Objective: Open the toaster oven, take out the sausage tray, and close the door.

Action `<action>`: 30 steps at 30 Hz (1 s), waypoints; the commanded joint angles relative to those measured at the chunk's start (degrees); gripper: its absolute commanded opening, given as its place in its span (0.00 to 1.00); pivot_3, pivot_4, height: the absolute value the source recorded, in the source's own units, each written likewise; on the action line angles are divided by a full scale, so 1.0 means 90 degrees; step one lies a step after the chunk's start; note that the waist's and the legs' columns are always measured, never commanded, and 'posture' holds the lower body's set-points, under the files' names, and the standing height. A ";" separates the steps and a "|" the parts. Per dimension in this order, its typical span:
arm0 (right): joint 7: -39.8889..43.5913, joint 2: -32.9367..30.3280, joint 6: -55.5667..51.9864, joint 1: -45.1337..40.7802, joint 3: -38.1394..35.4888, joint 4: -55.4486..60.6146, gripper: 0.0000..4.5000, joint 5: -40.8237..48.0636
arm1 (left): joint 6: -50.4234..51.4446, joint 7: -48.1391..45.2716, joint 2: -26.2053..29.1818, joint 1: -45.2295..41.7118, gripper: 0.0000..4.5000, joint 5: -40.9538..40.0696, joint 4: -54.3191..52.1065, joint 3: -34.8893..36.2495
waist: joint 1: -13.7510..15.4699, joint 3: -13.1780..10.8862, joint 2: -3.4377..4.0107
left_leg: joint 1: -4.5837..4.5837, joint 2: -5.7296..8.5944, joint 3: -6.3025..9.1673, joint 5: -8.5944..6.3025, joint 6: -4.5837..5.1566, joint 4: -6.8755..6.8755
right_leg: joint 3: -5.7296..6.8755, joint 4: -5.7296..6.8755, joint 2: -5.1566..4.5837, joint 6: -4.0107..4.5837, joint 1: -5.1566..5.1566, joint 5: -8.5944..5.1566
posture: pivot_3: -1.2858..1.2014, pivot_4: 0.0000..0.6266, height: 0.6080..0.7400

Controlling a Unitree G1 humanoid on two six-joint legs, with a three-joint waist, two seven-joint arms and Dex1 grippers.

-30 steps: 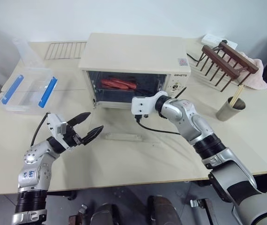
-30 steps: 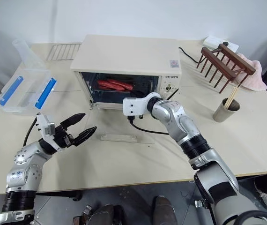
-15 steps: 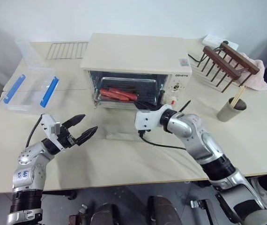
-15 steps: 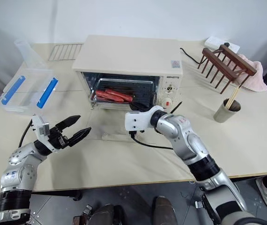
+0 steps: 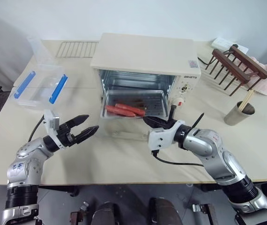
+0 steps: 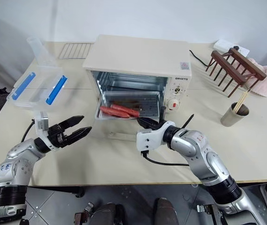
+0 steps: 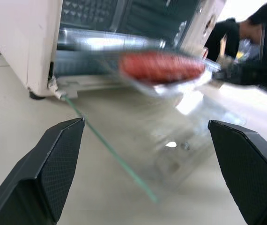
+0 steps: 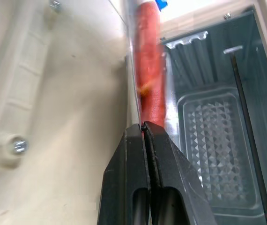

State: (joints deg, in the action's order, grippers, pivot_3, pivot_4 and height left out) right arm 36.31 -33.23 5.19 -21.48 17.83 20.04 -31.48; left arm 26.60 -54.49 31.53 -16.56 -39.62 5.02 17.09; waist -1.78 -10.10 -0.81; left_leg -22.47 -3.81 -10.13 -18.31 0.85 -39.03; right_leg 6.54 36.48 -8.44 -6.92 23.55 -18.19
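Your right gripper (image 6: 148, 123) is pinched on the near rim of the sausage tray (image 6: 145, 99), half out over the lowered door (image 5: 126, 133); thin, greasy, tippy, so steady its left edge with the open left gripper (image 6: 77, 127)

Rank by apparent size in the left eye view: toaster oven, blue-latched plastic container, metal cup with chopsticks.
1. toaster oven
2. blue-latched plastic container, clearly smaller
3. metal cup, smallest

All sit at a similar distance, so the order is safe.

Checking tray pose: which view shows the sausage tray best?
Left eye view: the whole sausage tray shows, partly out of the toaster oven. Right eye matches. Left wrist view gives a blurred side-on look; right wrist view just its rim.
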 commanded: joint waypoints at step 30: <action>-0.2046 -0.0294 0.2360 0.0643 -0.0197 -0.0851 0.00 -0.0880 | 0.2776 0.0749 0.0463 -0.0648 1.00 -0.0930 -0.0118 0.0396 | 0.0002 -0.0001 -0.0002 | 0.0004 -0.0001 -0.0004 0.0002 -0.0003 -0.0007 | -0.0007 0.0003 0.0002 0.0000 -0.0003 0.0000 | 0.52 0.24 1.00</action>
State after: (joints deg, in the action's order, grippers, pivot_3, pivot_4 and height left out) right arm 19.65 -36.17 25.10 -15.08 17.27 11.14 -39.44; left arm 49.10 -48.58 34.44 -21.60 -46.01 5.07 19.27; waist -1.76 -10.10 -0.83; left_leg -22.43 -3.81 -10.16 -18.29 0.82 -39.09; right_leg 6.48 36.51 -8.42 -6.92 23.53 -18.20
